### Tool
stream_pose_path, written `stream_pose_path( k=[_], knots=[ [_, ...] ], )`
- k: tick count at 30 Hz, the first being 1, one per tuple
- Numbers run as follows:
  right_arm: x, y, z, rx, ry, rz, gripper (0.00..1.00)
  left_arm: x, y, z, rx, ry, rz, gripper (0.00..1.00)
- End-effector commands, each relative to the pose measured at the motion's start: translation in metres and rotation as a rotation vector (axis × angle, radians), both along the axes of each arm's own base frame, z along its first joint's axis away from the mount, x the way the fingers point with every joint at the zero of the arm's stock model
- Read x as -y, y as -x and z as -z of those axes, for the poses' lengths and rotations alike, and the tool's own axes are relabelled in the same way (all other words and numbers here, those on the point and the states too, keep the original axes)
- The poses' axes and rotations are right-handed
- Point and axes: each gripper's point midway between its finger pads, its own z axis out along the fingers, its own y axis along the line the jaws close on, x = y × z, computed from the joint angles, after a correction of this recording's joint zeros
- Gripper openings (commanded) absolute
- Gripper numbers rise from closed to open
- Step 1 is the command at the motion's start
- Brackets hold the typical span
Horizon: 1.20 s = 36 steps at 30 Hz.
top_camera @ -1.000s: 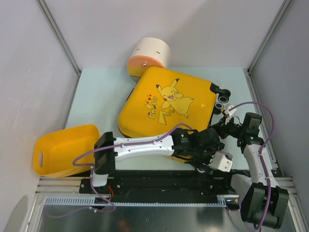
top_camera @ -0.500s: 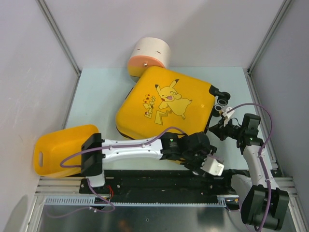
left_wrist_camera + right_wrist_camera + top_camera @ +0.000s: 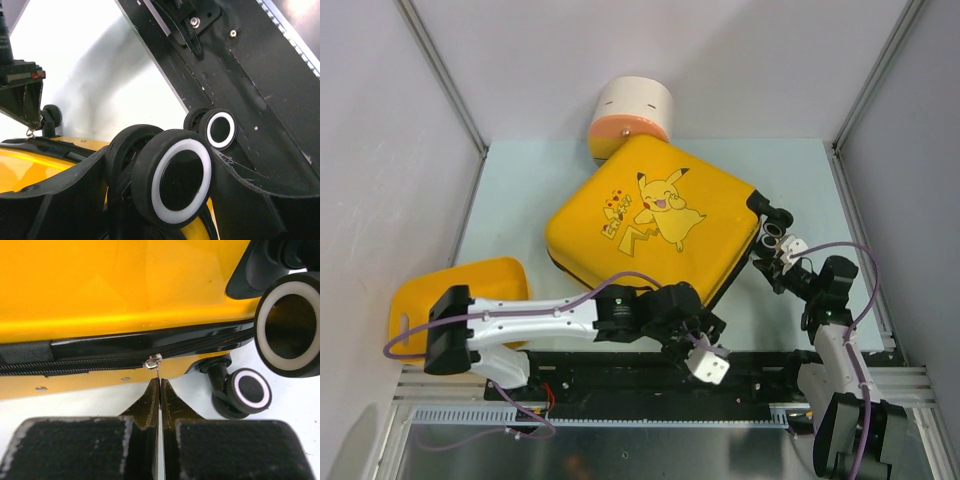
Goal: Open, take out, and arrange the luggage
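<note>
The luggage [image 3: 650,235] lies flat, picture side up, at the middle of the desk [image 3: 520,200]. The left claw [image 3: 162,155] clasps a wheel [image 3: 180,182] at the luggage's near corner. The right claw [image 3: 159,390] is closed, pinching the zipper pull [image 3: 155,362].

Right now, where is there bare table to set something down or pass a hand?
Bare table far left, between wall, cylinder and luggage; another patch far right, beyond the wheels. Crowded along the near edge: tub and left arm. The right gripper pinches the zipper pull by the wheels.
</note>
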Motion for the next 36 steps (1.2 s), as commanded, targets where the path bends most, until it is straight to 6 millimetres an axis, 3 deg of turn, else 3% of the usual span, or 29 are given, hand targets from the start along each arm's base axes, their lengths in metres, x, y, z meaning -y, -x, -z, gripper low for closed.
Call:
stream_pose_path(
  k=[1, 7, 13, 14, 16, 18, 24, 33, 34, 36],
  knots=[
    [0.039, -0.032, -0.030, 0.211, 0.050, 0.172, 0.00, -0.083, 0.023, 0.038, -0.115, -0.217, -0.007, 0.00],
    [0.046, -0.041, -0.036, 0.237, 0.031, 0.142, 0.00, -0.103, 0.031, 0.043, -0.109, -0.216, 0.048, 0.00],
    [0.076, -0.065, -0.044, 0.263, 0.080, 0.154, 0.00, -0.105, 0.039, 0.049, -0.143, -0.234, 0.083, 0.00],
    [0.080, -0.070, -0.037, 0.241, 0.076, 0.155, 0.00, -0.105, 0.042, 0.050, -0.144, -0.237, 0.091, 0.00],
    [0.087, -0.081, -0.044, 0.274, 0.091, 0.151, 0.00, -0.108, 0.045, 0.053, -0.143, -0.243, 0.109, 0.00],
    [0.090, -0.092, -0.038, 0.259, 0.081, 0.141, 0.00, -0.109, 0.050, 0.053, -0.142, -0.242, 0.132, 0.00],
    [0.086, -0.121, -0.032, 0.273, 0.037, 0.106, 0.00, -0.112, 0.063, 0.052, -0.157, -0.236, 0.188, 0.00],
    [0.051, -0.158, -0.033, 0.314, 0.036, -0.064, 0.00, -0.111, 0.078, 0.054, -0.184, -0.233, 0.282, 0.00],
    [0.050, -0.163, -0.024, 0.297, 0.028, -0.072, 0.00, -0.112, 0.080, 0.054, -0.188, -0.233, 0.290, 0.00],
    [0.051, -0.178, -0.036, 0.339, 0.037, -0.074, 0.00, -0.112, 0.084, 0.054, -0.200, -0.232, 0.307, 0.00]
  ],
)
